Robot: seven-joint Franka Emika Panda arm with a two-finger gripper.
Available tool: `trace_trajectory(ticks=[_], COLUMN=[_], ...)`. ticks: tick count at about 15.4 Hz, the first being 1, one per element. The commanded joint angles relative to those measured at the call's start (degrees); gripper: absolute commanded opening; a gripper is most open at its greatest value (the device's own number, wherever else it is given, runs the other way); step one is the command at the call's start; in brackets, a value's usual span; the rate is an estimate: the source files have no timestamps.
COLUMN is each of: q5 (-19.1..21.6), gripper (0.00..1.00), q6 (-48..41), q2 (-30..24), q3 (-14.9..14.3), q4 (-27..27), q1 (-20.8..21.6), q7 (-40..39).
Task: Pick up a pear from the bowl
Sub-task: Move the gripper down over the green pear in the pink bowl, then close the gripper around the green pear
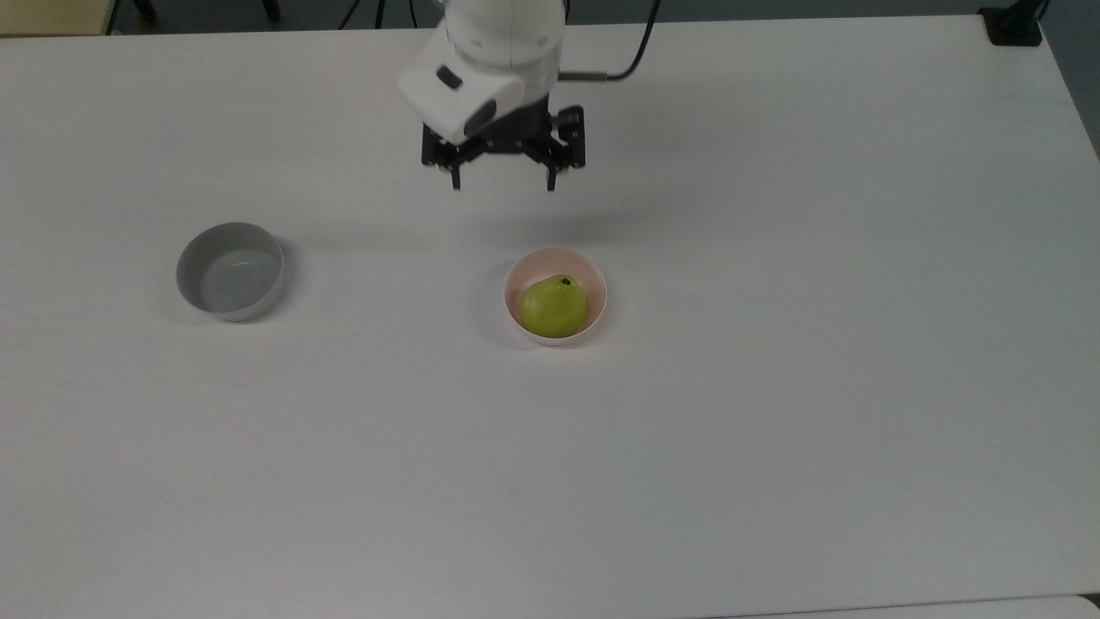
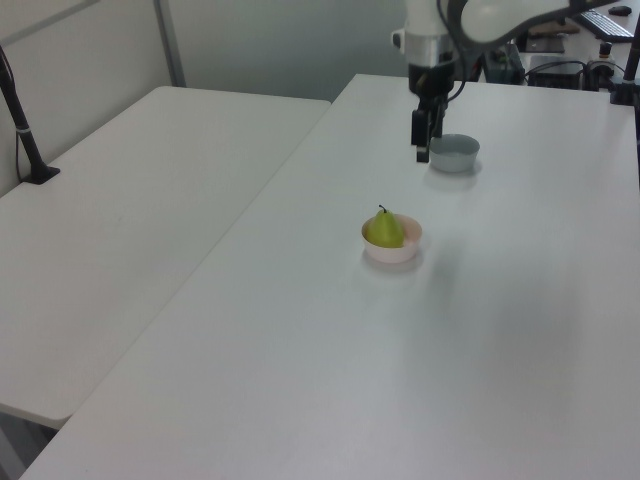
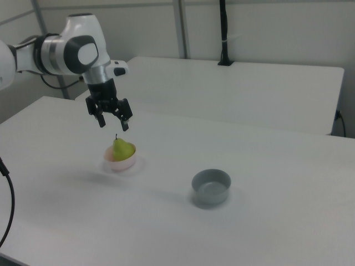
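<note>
- The white table spread wide under everything, its top bare apart from two small bowls; a second white table stood edge to edge with it on the left view's left.
- The arm reached in from the right view's left, its white rounded wrist turned down so the claw pointed straight at the tabletop.
- The claw hung in the air, fingers spread wide, holding nothing and touching nothing; its two dark fingertips showed a clear gap between them in the right view.
- In the top view it sat above the pink bowl, near it but not over it.
- The grey bowl sat well apart, on the top view's left, upright.
- The pink bowl stood near the middle of the table, upright.
- The pear sat inside the pink bowl, yellow-green, its dark stem pointing up, with the claw's fingertips clear of it.
</note>
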Motion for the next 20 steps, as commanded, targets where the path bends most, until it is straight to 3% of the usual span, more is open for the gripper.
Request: trace_trajectory(ticks=[1,10,20], q5=[0.9,0.5,0.0], gripper=[1.0,1.0,1.0], q6=[4.5,12.1,14.9], q2=[3.4,11.2,14.2], q3=[0.2,0.3,0.3], q4=[-0.2,-0.1,0.3], q1=[0.7,3.6,4.1], q7=[0.9,2.2,3.3])
